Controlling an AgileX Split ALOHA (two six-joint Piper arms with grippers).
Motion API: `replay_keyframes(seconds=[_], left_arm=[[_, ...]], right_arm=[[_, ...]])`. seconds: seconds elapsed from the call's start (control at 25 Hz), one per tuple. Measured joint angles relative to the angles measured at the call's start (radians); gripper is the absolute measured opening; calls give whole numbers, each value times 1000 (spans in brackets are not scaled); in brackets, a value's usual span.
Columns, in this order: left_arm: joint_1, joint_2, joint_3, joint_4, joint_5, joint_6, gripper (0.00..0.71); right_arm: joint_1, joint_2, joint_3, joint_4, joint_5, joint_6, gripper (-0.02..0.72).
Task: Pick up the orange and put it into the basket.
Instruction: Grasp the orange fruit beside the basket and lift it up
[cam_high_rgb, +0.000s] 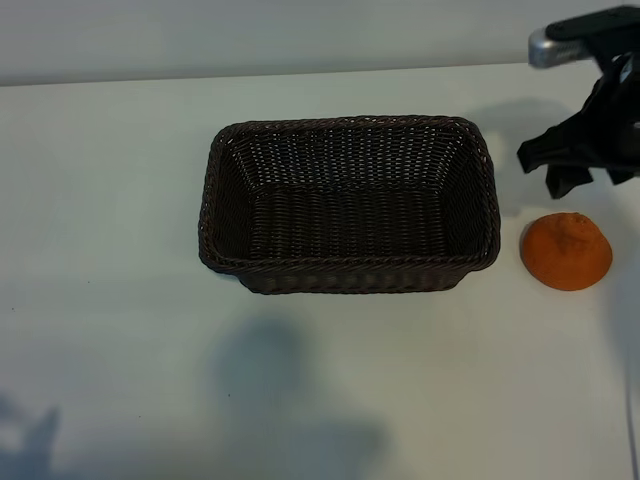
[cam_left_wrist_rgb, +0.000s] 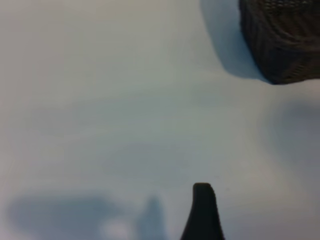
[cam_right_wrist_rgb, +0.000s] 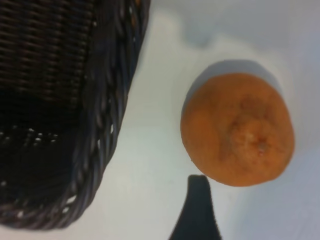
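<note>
The orange (cam_high_rgb: 566, 251) lies on the white table just right of the basket (cam_high_rgb: 350, 272), a dark brown wicker basket with nothing in it. My right gripper (cam_high_rgb: 570, 176) hangs open behind the orange, apart from it, holding nothing. In the right wrist view one dark fingertip (cam_right_wrist_rgb: 200, 192) sits close beside the orange (cam_right_wrist_rgb: 237, 129), with the basket's braided rim (cam_right_wrist_rgb: 107, 115) to the other side. The left wrist view shows one fingertip (cam_left_wrist_rgb: 202, 207) over bare table and a basket corner (cam_left_wrist_rgb: 280, 45) farther off. The left gripper is out of the exterior view.
The white table (cam_high_rgb: 120, 250) stretches wide to the basket's left and front. Its back edge runs along a pale wall (cam_high_rgb: 250, 40). Soft shadows lie on the table near the front edge (cam_high_rgb: 280, 400).
</note>
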Motion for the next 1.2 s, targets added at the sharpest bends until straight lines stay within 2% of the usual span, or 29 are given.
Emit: replay_keyframes(seconds=[0.16,0.32,0.8,1.2], left_arm=[[-76,0,0,0,0,0,565],[-104,0,0,0,0,0,565],[-104,0,0,0,0,0,565],[-104,0,0,0,0,0,565]], right_arm=[[0,62,0,0,-16,18,559],[0,111,0,0,-25,21,559],[-82,222,0,17,-34,3,559],[-87,281,0,35,-75,-10,559]])
